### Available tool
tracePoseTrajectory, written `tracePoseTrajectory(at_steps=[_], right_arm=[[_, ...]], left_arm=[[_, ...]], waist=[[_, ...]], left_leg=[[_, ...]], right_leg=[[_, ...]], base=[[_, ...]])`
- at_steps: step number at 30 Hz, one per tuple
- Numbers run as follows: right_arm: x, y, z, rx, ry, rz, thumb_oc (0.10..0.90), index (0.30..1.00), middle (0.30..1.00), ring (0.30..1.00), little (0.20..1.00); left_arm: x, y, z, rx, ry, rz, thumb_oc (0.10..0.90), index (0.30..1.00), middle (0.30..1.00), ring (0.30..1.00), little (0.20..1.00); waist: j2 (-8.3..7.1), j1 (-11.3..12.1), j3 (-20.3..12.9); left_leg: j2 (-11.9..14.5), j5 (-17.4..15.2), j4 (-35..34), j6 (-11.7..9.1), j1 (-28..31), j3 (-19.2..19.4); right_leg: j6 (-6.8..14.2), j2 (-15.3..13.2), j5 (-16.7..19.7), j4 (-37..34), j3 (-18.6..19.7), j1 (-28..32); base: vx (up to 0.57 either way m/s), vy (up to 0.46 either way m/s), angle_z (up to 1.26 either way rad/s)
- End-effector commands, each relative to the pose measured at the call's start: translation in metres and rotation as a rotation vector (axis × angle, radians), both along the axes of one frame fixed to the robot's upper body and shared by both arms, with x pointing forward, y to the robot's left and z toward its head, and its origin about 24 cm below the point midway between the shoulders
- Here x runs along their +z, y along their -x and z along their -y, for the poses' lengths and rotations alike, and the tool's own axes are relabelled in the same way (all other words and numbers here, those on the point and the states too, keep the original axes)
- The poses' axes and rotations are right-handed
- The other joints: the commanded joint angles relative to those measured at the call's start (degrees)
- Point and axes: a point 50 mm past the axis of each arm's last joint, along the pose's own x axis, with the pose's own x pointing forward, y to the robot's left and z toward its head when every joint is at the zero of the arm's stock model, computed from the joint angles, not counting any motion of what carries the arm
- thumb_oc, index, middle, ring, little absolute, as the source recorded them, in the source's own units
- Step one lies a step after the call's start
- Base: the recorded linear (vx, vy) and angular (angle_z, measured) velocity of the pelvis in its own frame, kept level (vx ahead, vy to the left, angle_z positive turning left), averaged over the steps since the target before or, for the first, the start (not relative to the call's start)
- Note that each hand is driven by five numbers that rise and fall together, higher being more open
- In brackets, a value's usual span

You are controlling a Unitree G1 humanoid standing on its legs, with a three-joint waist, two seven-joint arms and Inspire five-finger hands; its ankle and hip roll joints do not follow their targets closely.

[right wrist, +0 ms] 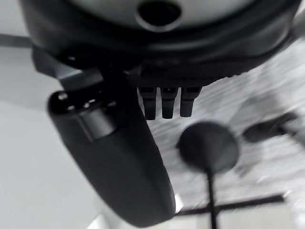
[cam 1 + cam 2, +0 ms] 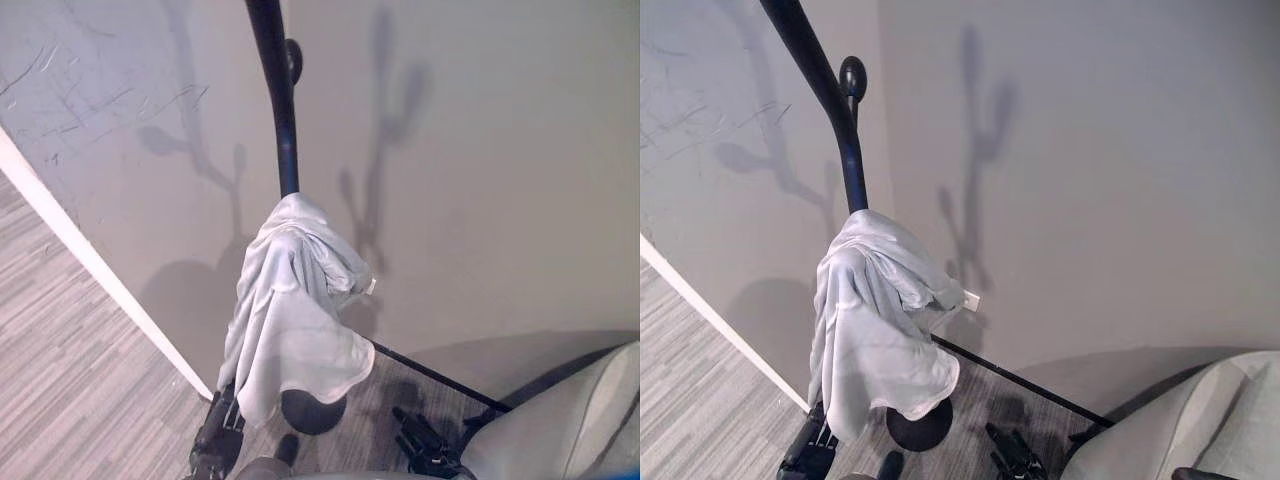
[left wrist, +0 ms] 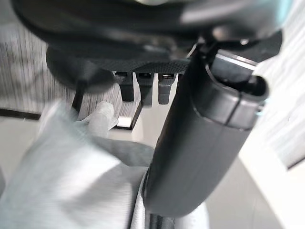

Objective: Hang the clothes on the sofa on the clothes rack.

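Garment on the rack, bunched rather than spread; both hands empty.

The pale grey garment [image 2: 290, 300] hangs in a wad over a peg of the black clothes rack [image 2: 280, 110], its hem draping well above the round base [image 2: 920, 425]. Left hand [image 3: 143, 88] and right hand [image 1: 164, 102] hang low, fingers straight and relaxed, holding nothing. Sofa [image 2: 560, 420] sits at lower right. Risk, as I judge it: the cloth looks seated shallowly and lopsided, so a brush from the left hand, which is close by it, could slide it off.
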Motion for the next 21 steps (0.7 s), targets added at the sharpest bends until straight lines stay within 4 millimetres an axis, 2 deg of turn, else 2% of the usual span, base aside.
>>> tracePoseTrajectory(at_steps=[1,4,7,8,9,10,13,14,16,17,19,20,21], right_arm=[[0.006,-0.021,0.004,-0.031,0.004,0.080,0.800,0.900,0.900,0.900,0.900],[0.004,-0.017,0.004,-0.020,0.006,0.055,0.800,0.900,0.900,0.900,0.900],[0.005,-0.019,0.002,-0.002,0.012,0.072,0.800,0.900,0.900,0.900,0.900],[0.006,-0.021,0.003,0.011,0.022,0.080,0.800,0.900,0.900,0.900,0.900],[0.008,-0.024,0.007,0.033,0.051,0.086,0.800,0.900,0.900,0.900,0.900],[0.007,-0.024,0.007,0.033,0.051,0.086,0.800,0.900,0.900,0.900,0.900],[0.010,-0.029,0.014,0.059,0.103,0.094,0.800,0.900,0.900,0.900,0.900],[0.010,-0.028,0.014,0.058,0.103,0.093,0.800,0.900,0.900,0.900,0.900],[0.011,-0.031,0.017,0.087,0.134,0.088,0.800,0.900,0.900,0.900,0.900],[0.011,-0.030,0.017,0.099,0.137,0.082,0.800,0.900,0.900,0.900,0.900],[0.010,-0.028,0.018,0.121,0.144,0.066,0.800,0.900,0.900,0.900,0.900],[0.010,-0.028,0.018,0.121,0.144,0.066,0.800,0.900,0.900,0.900,0.900],[0.010,-0.028,0.019,0.136,0.147,0.060,0.800,0.900,0.900,0.900,0.900]], left_arm=[[-0.003,0.020,-0.017,0.050,-0.041,-0.102,0.800,0.900,0.900,0.900,0.900],[-0.001,0.015,-0.021,0.028,-0.071,-0.093,0.800,0.900,0.900,0.900,0.900],[0.008,-0.007,-0.030,-0.016,-0.168,-0.039,0.800,0.900,0.900,0.900,0.900],[0.015,-0.019,-0.035,-0.040,-0.225,-0.006,0.800,0.900,0.900,0.900,0.900],[0.031,-0.046,-0.043,-0.087,-0.345,0.074,0.800,0.900,0.900,0.900,0.900],[0.031,-0.046,-0.043,-0.087,-0.346,0.072,0.800,0.900,0.900,0.900,0.900],[0.079,-0.092,-0.054,-0.173,-0.604,0.247,0.800,0.900,0.900,0.900,0.900],[0.079,-0.092,-0.053,-0.175,-0.605,0.243,0.800,0.900,0.900,0.900,0.900],[0.121,-0.115,-0.058,-0.235,-0.809,0.353,0.800,0.900,0.900,0.900,0.900],[0.133,-0.121,-0.057,-0.259,-0.870,0.387,0.800,0.900,0.900,0.900,0.900],[0.146,-0.125,-0.054,-0.311,-0.948,0.420,0.800,0.900,0.900,0.900,0.900],[0.146,-0.125,-0.054,-0.311,-0.948,0.419,0.800,0.900,0.900,0.900,0.900],[0.160,-0.127,-0.053,-0.345,-1.010,0.462,0.800,0.900,0.900,0.900,0.900]], waist=[[1.72,1.7,0.2],[1.79,1.6,0.1],[2.12,1.1,-0.1],[2.27,0.9,-0.2],[2.52,0.6,-0.2],[2.54,0.6,-0.2],[2.86,0.4,-0.1],[2.87,0.4,-0.1],[3.19,0.5,0.1],[3.29,0.5,0.2],[3.56,0.6,0.4],[3.56,0.5,0.3],[3.95,0.6,0.6]], left_leg=[[2.3,-10.2,0.5,0.0,8.1,-1.2],[2.4,-10.1,0.5,-0.1,7.9,-1.3],[2.6,-10.2,0.5,-0.3,7.8,-1.0],[2.7,-10.2,0.5,-0.3,7.8,-0.9],[2.8,-10.3,0.5,-0.4,7.7,-0.7],[2.8,-10.3,0.5,-0.4,7.8,-0.7],[2.7,-10.3,0.5,-0.4,7.6,-0.8],[2.7,-10.3,0.5,-0.4,7.7,-0.8],[2.7,-10.2,0.5,-0.5,7.4,-1.1],[2.7,-10.2,0.5,-0.5,7.3,-1.1],[2.6,-10.2,0.5,-0.6,7.1,-1.3],[2.6,-10.2,0.5,-0.6,7.1,-1.3],[2.6,-10.1,0.5,-0.6,6.9,-1.5]], right_leg=[[3.2,-3.6,8.1,0.2,-0.6,-7.7],[3.2,-3.6,8.0,0.2,-1.0,-7.8],[3.3,-3.8,8.0,0.2,-1.1,-7.9],[3.3,-3.8,8.0,0.2,-1.0,-7.9],[3.3,-3.8,8.0,0.2,-0.9,-8.0],[3.3,-3.8,8.0,0.2,-0.9,-8.0],[3.4,-3.8,7.9,0.2,-1.1,-8.0],[3.4,-3.8,7.9,0.2,-1.1,-8.0],[3.3,-3.8,7.8,0.2,-1.5,-8.0],[3.3,-3.9,7.8,0.2,-1.7,-8.0],[3.4,-3.9,7.8,0.2,-1.9,-8.1],[3.4,-3.9,7.8,0.2,-2.0,-8.1],[3.3,-3.9,7.8,0.2,-2.1,-8.2]], base=[[0.03,-0.023,0.08],[0.02,-0.015,0.09],[0.02,-0.005,0.06],[0.02,0.018,0.06],[0.01,0.015,0.10],[0.01,0.009,0.12],[0.00,0.001,0.05],[0.01,0.000,0.04],[0.00,-0.009,0.05],[-0.01,-0.013,0.03],[0.00,-0.008,0.08],[0.00,-0.009,0.08],[0.00,-0.005,0.04]])
